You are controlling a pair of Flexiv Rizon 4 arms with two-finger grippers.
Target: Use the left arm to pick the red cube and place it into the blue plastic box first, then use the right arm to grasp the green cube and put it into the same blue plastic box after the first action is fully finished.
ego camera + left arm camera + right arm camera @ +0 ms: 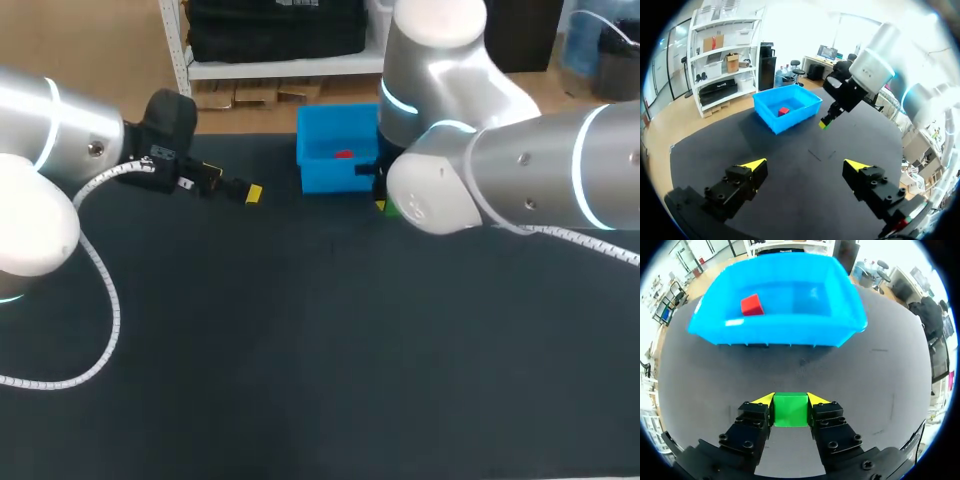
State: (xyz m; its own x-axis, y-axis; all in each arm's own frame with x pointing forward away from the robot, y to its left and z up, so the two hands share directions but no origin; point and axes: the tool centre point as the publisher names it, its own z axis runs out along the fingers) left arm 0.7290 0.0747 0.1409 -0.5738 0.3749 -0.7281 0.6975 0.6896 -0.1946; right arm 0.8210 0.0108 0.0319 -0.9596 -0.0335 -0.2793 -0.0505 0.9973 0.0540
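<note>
Step one done: red cube (751, 305) lies in box (780, 332). Step two half done: right jaws clenched on green cube (790, 410), just short of the box's near wall, drop not yet made. Right arm (520, 170) angled toward box; left arm (60, 150) well aside over tabletop (300, 350), left jaws released, empty

A robotics lab: left arm (60, 140) and right arm (540, 170) over a black table (300, 360)
</note>
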